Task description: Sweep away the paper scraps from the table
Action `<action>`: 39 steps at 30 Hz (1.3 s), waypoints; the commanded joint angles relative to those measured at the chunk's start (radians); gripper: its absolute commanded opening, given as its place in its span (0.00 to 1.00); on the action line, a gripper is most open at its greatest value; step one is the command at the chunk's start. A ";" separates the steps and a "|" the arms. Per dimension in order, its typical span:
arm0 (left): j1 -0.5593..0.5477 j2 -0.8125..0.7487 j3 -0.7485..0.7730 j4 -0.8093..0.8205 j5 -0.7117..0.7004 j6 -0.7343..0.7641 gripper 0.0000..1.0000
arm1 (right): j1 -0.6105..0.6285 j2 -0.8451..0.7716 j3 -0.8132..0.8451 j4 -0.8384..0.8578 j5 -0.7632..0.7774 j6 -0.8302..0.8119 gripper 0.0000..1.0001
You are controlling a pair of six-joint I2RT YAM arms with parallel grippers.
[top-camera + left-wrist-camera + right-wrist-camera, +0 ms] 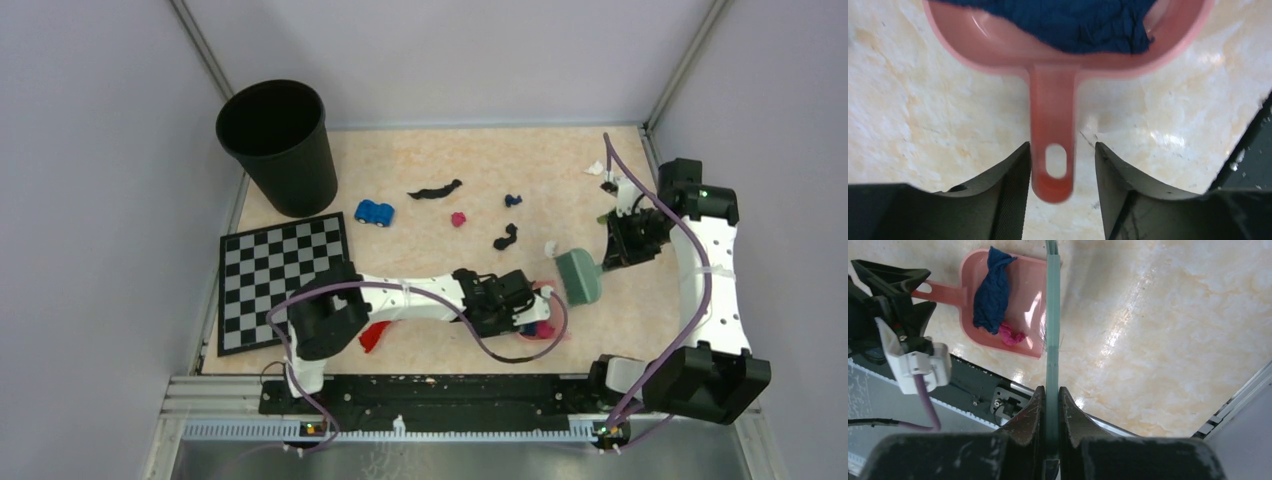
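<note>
My left gripper [522, 300] is open, its jaws either side of the pink dustpan's handle [1052, 145], with a gap on the right side. The dustpan [1020, 315] holds a dark blue scrap [990, 292] and a magenta scrap [1010, 335]. My right gripper [1051, 395] is shut on a grey-green brush [578, 277], whose head stands at the dustpan's mouth. On the table [420, 250] lie a black scrap [435, 190], a magenta scrap [458, 218], a dark blue scrap [512, 200], another black scrap [505, 237], white scraps [550, 247] and a red scrap [375, 335].
A black bin [278, 145] stands at the table's back left corner. A black-and-white chequered board [280, 280] lies at the left. A small blue toy car [374, 212] sits beside the board. A metal rail [420, 395] runs along the near edge.
</note>
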 commanded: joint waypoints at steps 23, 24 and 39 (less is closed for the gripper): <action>0.007 -0.153 -0.270 0.417 0.096 -0.006 0.33 | 0.002 0.180 0.344 0.099 0.129 -0.014 0.00; 0.007 -0.162 -0.264 0.408 0.096 -0.012 0.30 | 0.002 0.191 0.360 0.114 0.148 -0.018 0.00; 0.007 -0.141 0.028 -0.082 -0.068 -0.164 0.00 | 0.260 0.330 0.350 0.364 0.472 -0.105 0.00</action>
